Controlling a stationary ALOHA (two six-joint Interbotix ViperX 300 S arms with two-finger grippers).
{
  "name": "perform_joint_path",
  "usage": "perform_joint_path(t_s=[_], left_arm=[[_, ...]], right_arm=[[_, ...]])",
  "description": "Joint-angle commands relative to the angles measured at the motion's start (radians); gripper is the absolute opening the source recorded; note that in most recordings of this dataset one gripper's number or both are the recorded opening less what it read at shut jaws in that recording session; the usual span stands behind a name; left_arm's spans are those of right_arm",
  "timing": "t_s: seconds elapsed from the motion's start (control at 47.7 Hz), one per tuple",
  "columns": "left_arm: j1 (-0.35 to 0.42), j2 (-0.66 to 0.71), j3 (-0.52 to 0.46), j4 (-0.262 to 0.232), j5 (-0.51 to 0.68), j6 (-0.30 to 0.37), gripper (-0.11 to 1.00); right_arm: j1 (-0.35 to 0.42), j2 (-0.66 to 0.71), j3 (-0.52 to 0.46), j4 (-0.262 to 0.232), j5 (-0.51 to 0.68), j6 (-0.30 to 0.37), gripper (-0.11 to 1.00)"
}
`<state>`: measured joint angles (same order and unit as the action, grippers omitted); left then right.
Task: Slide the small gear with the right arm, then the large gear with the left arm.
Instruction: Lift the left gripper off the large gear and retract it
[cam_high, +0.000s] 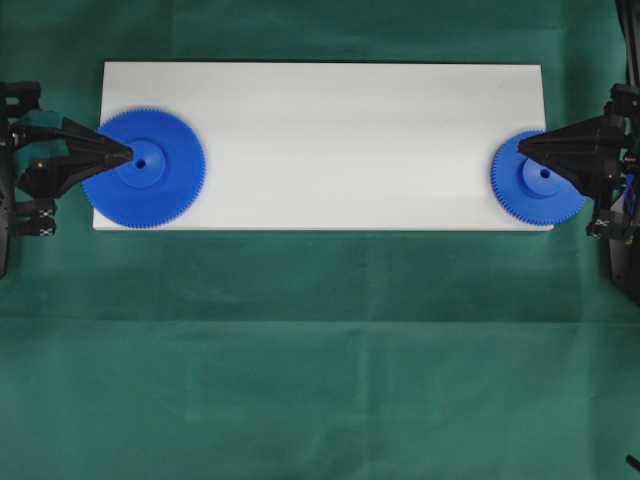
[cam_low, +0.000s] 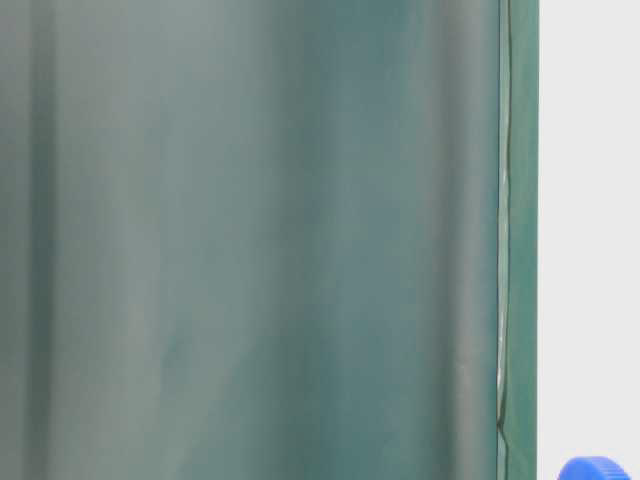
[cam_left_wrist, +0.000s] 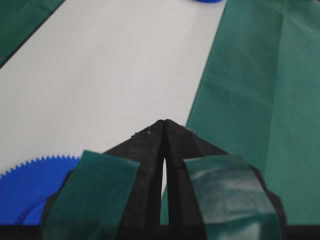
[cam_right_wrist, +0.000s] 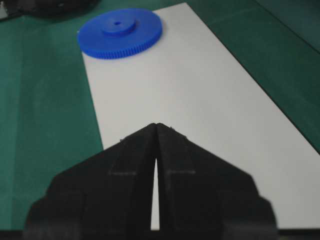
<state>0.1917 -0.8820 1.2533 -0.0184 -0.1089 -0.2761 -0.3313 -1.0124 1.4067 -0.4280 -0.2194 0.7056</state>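
Lying under right gripper (cam_high: 522, 147): small gear (cam_high: 535, 190)

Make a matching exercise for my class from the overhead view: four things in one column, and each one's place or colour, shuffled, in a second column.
Things:
1. large gear
2. small gear
3. white board
4. cloth

Descriptions:
A. green, covers the table
B. long rectangle carrying both gears
C. on the board's left end, under the left gripper
D. on the board's right end, under the right gripper

Pairs: 1-C, 2-D, 3-B, 4-A
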Motion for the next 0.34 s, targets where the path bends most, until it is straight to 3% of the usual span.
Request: perform_joint_path(t_s=[0.0, 0.314], left_arm=[[-0.005, 0.003, -0.003, 0.002, -0.026, 0.002, 0.0], [-0.038, 0.005, 0.002, 0.002, -0.078, 0.029, 0.0]], right_arm=[[0.002, 0.018, -0.015, -0.002, -0.017, -0.002, 0.5], [0.038, 0.061, -0.026, -0.003, -0.069, -0.008, 0.5]])
